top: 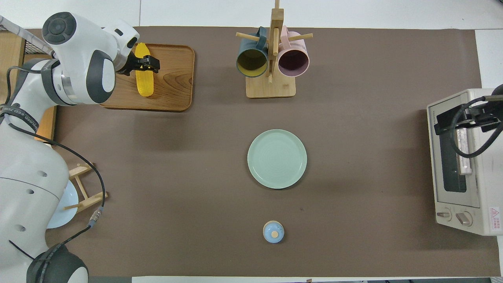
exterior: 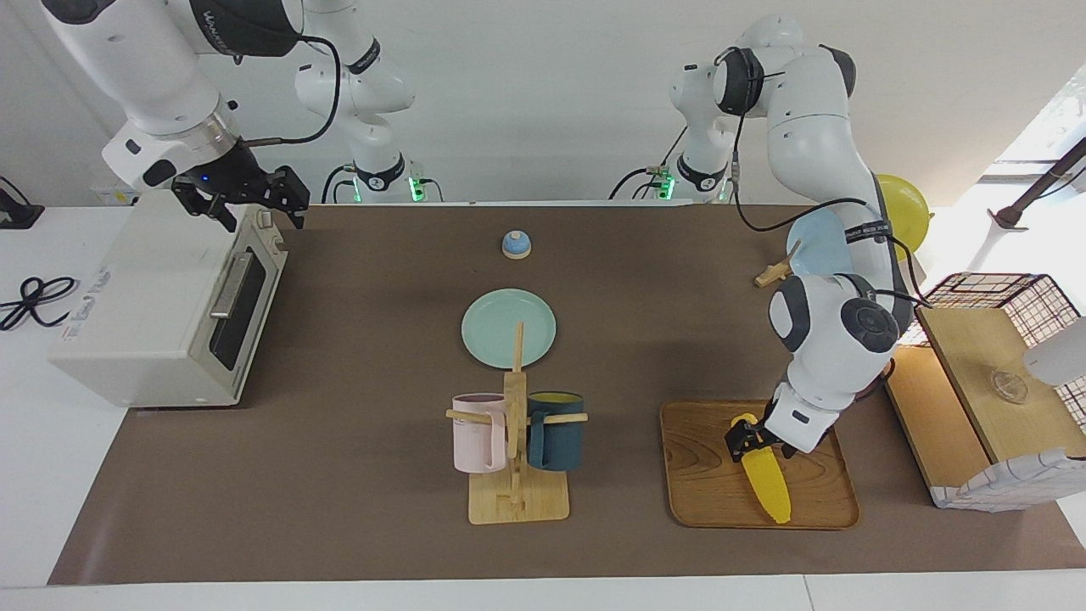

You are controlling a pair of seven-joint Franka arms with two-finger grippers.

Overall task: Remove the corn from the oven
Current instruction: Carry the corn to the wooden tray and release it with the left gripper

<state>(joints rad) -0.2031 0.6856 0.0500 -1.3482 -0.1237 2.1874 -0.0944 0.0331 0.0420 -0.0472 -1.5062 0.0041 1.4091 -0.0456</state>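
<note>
The corn (exterior: 768, 484) is a bright yellow cob lying on a wooden tray (exterior: 704, 475) toward the left arm's end of the table; it also shows in the overhead view (top: 144, 84). My left gripper (exterior: 745, 437) is down at the cob's thick end, with its fingers open around it (top: 143, 63). The off-white oven (exterior: 144, 305) stands at the right arm's end with its dark glass door shut (top: 483, 165). My right gripper (exterior: 254, 212) is open and empty just over the oven's top front edge (top: 467, 118).
A pale green plate (exterior: 509, 328) lies mid-table. A wooden mug rack (exterior: 516, 441) with a pink and a dark blue mug stands farther from the robots. A small blue knobbed lid (exterior: 516, 244) sits nearer the robots. A wire-framed wooden shelf box (exterior: 993, 373) stands beside the tray.
</note>
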